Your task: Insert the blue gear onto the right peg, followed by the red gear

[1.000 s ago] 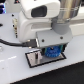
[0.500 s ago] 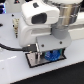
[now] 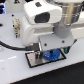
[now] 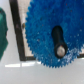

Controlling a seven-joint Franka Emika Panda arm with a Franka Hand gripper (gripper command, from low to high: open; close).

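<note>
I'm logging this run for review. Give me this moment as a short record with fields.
blue gear: over the grey plate, a dark peg showing through its centre hole
gripper: low over the plate, at the blue gear; grip not visible
red gear: not visible in either view
green object: at the edge of the wrist view, beside the plate
table: white

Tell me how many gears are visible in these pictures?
1. The blue gear sits over the grey plate below the fingers; in the wrist view a dark peg shows through its centre hole. A red gear is not visible and may be hidden.
</note>
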